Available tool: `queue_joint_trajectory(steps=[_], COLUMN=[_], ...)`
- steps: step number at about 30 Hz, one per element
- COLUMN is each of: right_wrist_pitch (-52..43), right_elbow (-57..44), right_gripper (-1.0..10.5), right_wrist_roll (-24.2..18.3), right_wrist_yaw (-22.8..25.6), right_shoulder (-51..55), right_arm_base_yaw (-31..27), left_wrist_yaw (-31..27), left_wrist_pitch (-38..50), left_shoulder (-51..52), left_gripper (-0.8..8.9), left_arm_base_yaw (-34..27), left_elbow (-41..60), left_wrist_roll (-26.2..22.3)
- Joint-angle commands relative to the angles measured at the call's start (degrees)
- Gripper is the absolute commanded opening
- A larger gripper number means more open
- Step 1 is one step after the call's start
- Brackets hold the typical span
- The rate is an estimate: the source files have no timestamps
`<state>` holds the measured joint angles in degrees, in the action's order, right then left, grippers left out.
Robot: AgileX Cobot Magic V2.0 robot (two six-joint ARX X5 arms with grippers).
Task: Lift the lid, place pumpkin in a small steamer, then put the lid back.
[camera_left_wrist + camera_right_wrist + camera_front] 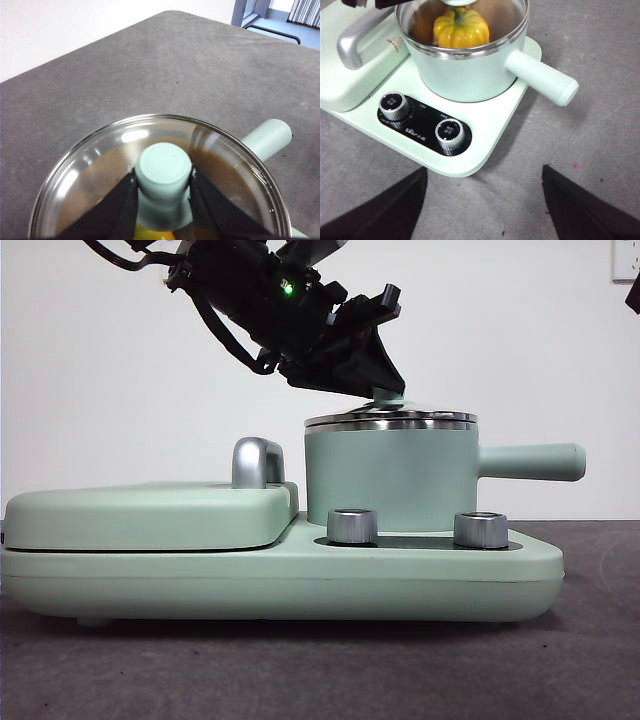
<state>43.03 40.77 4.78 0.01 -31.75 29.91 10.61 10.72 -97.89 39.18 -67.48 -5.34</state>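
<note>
the left gripper [164, 192] pinches the mint-green knob [164, 170] of the glass lid [90, 175], its two black jaws pressed against the knob's sides. in the front view the lid [391, 421] sits on the rim of the small steamer [390, 480], which stands on the mint-green base unit [280, 575] behind two silver knobs [352, 526]. the yellow-orange pumpkin [461, 27] rests inside the pot. the right gripper [482, 210] hangs above the table near the base unit with jaws spread wide, touching nothing.
</note>
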Motion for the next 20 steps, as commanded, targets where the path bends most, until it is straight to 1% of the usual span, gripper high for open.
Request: queue_joint_trajectory(steps=[1,7,14,20], right_wrist_pitch=[-0.61,-0.61,-0.57,-0.57], right_elbow=[0.02,0.02,0.02,0.02], right_gripper=[3.5,3.5,3.5,3.5], right_wrist_roll=[0.61,0.59,0.59,0.59], right_wrist_yaw=[0.02,0.02,0.02,0.02], right_shoulder=[-0.33,-0.33,-0.33,-0.33], right_arm_base_yaw=[0.35,0.35,0.35,0.35], left_wrist_yaw=[-1.49,-1.84,-1.66,-1.66], left_wrist_pitch=[-3.19,-1.64,4.31,3.74], left_shoulder=[-1.27,-1.27,-1.27,-1.27], left_gripper=[0.14,0.15,0.19,0.19], left_arm_base_yaw=[-0.22,-0.2,0.13,0.22], left_elbow=[0.13,0.13,0.13,0.13], left_wrist_roll=[-0.33,0.04,0.02,0.02])
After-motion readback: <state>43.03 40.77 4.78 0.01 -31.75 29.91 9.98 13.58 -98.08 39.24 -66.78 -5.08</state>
